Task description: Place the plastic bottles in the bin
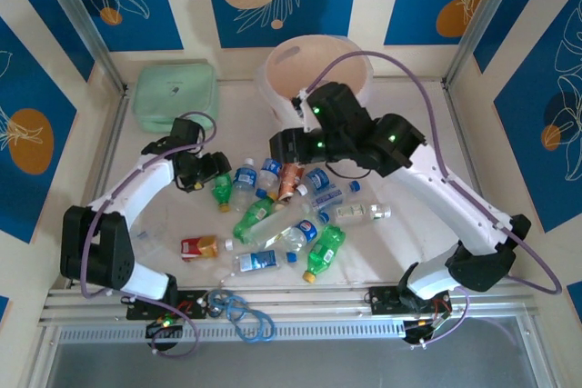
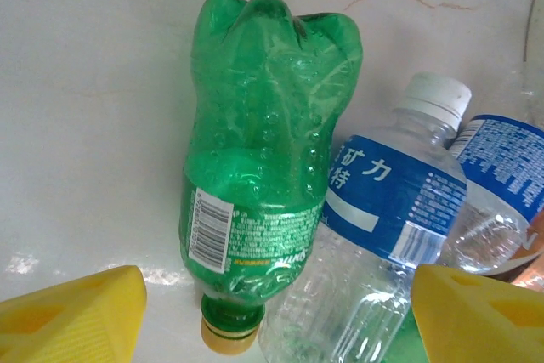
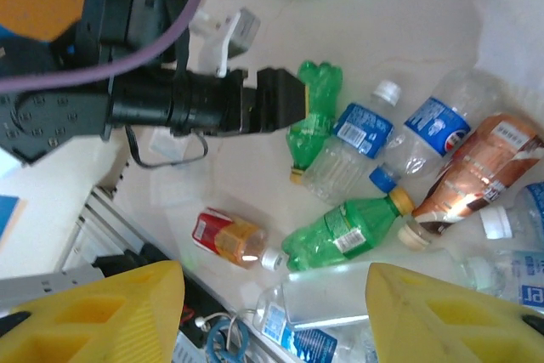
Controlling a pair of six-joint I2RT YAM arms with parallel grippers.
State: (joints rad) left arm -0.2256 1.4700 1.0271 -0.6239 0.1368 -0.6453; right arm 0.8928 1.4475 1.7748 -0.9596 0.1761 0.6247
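Several plastic bottles (image 1: 273, 211) lie scattered mid-table in front of the bin (image 1: 318, 56), a round white bucket at the back. My left gripper (image 1: 211, 170) is low at the left end of the pile and open. Its yellow fingers (image 2: 72, 316) stand either side of a green bottle (image 2: 263, 150) with a yellow cap and a clear blue-labelled bottle (image 2: 391, 201); neither finger touches a bottle. My right gripper (image 1: 280, 147) hangs open and empty above the pile, just in front of the bin. Below its fingers (image 3: 455, 312) lie a brown-labelled bottle (image 3: 348, 231) and clear blue-labelled ones.
A mint-green case (image 1: 175, 93) lies at the back left. A blue cable coil (image 1: 245, 311) sits on the near rail between the arm bases. A brown-labelled bottle (image 1: 291, 181) lies under the right arm. The left arm (image 3: 195, 104) reaches across the right wrist view.
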